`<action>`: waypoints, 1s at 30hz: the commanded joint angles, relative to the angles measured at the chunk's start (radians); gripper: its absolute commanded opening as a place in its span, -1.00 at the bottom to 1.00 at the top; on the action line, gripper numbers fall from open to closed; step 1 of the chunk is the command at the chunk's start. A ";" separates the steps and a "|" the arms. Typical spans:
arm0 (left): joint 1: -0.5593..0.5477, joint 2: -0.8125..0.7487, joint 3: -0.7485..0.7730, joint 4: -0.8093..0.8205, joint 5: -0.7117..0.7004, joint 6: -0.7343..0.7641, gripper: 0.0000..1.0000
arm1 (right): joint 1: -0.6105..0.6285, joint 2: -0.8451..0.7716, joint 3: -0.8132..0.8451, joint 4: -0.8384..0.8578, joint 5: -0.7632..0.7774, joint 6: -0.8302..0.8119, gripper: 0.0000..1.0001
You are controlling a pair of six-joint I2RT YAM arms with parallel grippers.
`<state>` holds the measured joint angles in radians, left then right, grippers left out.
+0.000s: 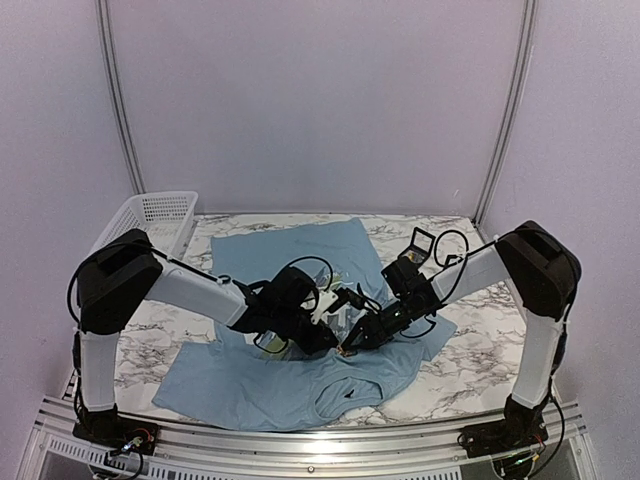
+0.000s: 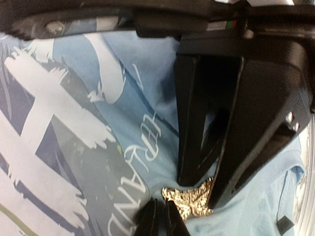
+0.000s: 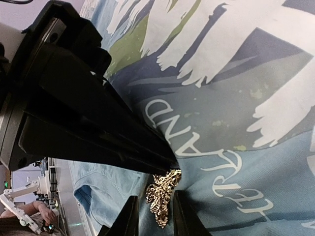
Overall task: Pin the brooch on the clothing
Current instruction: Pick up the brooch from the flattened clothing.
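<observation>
Fingers (image 2: 256, 123) of left gripper (image 2: 197, 191) pinch brooch (image 2: 189, 202) on clothing (image 2: 147, 64), white basket (image 1: 160, 212) behind.

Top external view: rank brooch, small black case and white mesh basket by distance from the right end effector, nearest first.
1. brooch: at the tips of the right end effector, near centre of the table.
2. small black case: behind it, toward the back right.
3. white mesh basket: back left corner, clearly farthest.
</observation>
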<state>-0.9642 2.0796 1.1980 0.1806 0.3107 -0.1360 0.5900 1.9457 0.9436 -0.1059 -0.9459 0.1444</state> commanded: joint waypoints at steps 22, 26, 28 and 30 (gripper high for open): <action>-0.088 -0.018 -0.087 -0.071 -0.102 0.171 -0.88 | 0.030 0.049 -0.017 -0.037 0.012 0.118 -0.28; -0.087 -0.001 -0.095 -0.043 -0.109 0.170 -0.89 | 0.034 0.077 0.005 0.028 -0.053 0.161 -0.27; -0.087 0.002 -0.101 -0.032 -0.120 0.169 -0.89 | 0.036 0.079 0.013 0.048 -0.070 0.178 -0.27; -0.087 0.001 -0.110 -0.018 -0.130 0.171 -0.90 | 0.037 0.078 0.016 0.065 -0.087 0.192 -0.28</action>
<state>-1.0523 2.0239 1.1156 0.1986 0.2256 0.0269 0.6022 1.9839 0.9535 -0.0460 -1.0340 0.2863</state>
